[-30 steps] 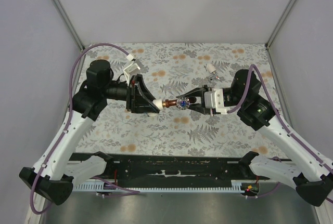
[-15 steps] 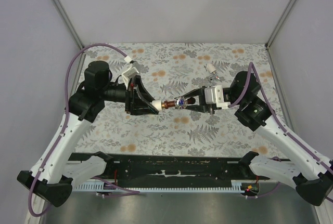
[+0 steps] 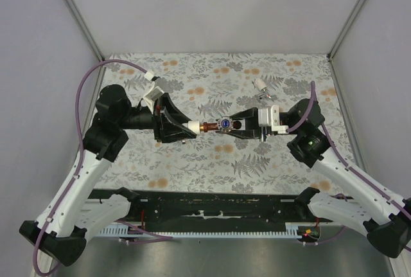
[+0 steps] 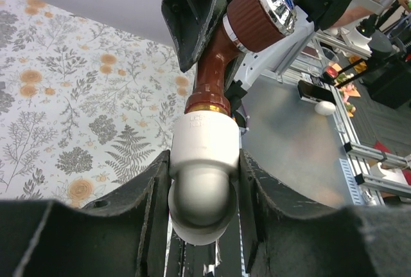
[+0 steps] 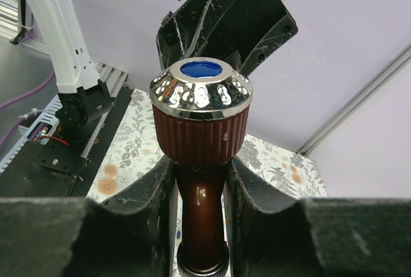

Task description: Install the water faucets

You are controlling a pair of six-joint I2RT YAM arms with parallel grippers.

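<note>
While held pair stayed over centre of floral surface (image 3: 212, 78), both arms re-posed in last 1 s: left arm (image 3: 96, 155) pulled toward 9 o'clock, and wrist of right arm (image 3: 334, 168) rolled, its white block now at 12 o'clock.
- Judgement: screwing turn under way, not fully seated; orange band shows at joint.
- Left pincer (image 3: 186, 129) pinching white fitting (image 3: 193, 127).
- Right pincer (image 3: 234, 125) pinching copper faucet (image 3: 215, 126) at neck under knob.
- Only container: fitting socket, with faucet stem inside. No tray or bin visible.
- White-silver faucet (image 3: 261, 85) lies on surface at 1 o'clock, well apart.

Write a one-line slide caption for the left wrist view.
Left jaws clamp the white fitting with the brown faucet stem-first at its open end.
</note>
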